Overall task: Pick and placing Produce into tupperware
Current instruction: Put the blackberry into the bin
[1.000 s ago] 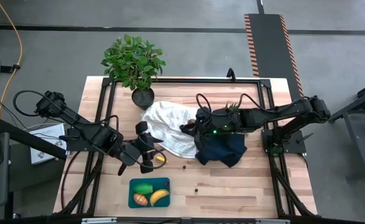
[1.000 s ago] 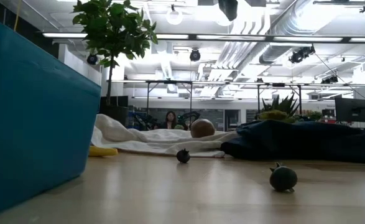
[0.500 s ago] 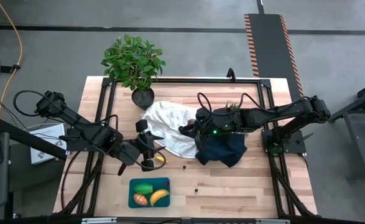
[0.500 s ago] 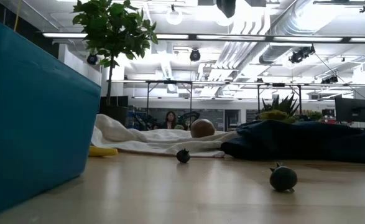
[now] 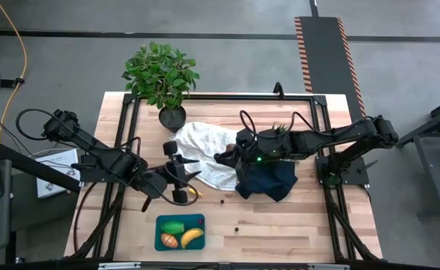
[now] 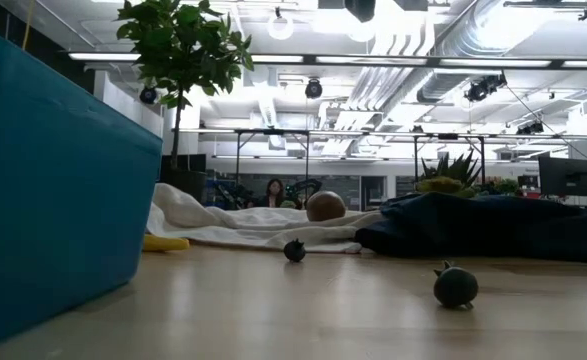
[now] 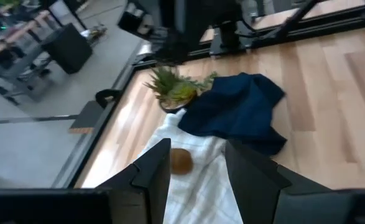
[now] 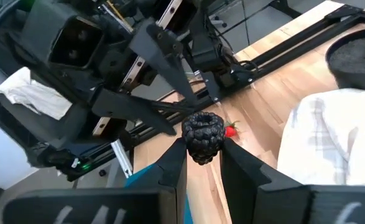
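Note:
The teal tupperware [image 5: 181, 232] stands near the table's front edge with a green piece, an orange piece and a banana in it. My right gripper [image 8: 203, 148] hovers over the white cloth [image 5: 205, 154], shut on a dark bumpy berry [image 8: 203, 135]. My left gripper [image 7: 198, 171] stands open above the table left of the cloth [image 5: 184, 174], with nothing between its fingers. A brown kiwi [image 7: 181, 160] rests on the white cloth. A small yellow piece [image 5: 193, 193] and two dark bits [image 6: 294, 250] [image 6: 455, 287] lie on the wood. A red piece [image 8: 231, 130] lies beyond the berry. My right gripper pinches the dark berry by its lower sides [image 8: 201, 151] between the free ends of its two fingers. The fingers come nearly level from the table's right side. The berry is lifted clear of table and cloth.
A potted plant [image 5: 160, 75] stands at the far left of the table. A crumpled navy cloth [image 5: 268, 180] lies right of the white cloth, with a pineapple-like piece [image 7: 176, 90] at its far edge. Bare wood shows right of the tupperware.
My left gripper has rolled about its own line and tipped a little while staying where it was; its fingers keep the same gap. My right gripper holds the berry in the same spot.

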Robot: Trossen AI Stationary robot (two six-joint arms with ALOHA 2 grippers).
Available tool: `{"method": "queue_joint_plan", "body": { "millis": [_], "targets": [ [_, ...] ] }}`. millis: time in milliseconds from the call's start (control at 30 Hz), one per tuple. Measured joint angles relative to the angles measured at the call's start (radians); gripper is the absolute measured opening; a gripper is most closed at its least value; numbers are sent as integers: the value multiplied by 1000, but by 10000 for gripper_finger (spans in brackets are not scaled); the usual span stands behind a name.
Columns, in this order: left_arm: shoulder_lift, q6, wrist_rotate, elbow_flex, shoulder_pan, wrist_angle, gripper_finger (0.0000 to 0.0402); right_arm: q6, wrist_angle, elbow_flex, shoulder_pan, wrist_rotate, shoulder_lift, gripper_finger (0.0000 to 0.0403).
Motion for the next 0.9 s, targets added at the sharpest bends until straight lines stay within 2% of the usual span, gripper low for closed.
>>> {"method": "queue_joint_plan", "body": {
  "millis": [133,300,467,567,767,900],
  "targets": [
    [0,49,-34,0,1,0,140,14,1,0,0,-22,0,62],
    [0,213,-49,0,1,7,140,21,13,0,0,-48,0,62],
    [0,431,-110,0,1,98,140,46,36,0,0,-104,0,62],
    [0,506,-132,0,2,166,140,50,50,0,0,-117,-2,62],
    [0,535,-48,0,40,254,140,70,141,0,-2,-126,-5,62],
    [8,600,-45,0,71,321,140,75,158,-1,-8,-126,-5,62]
  ]
}}
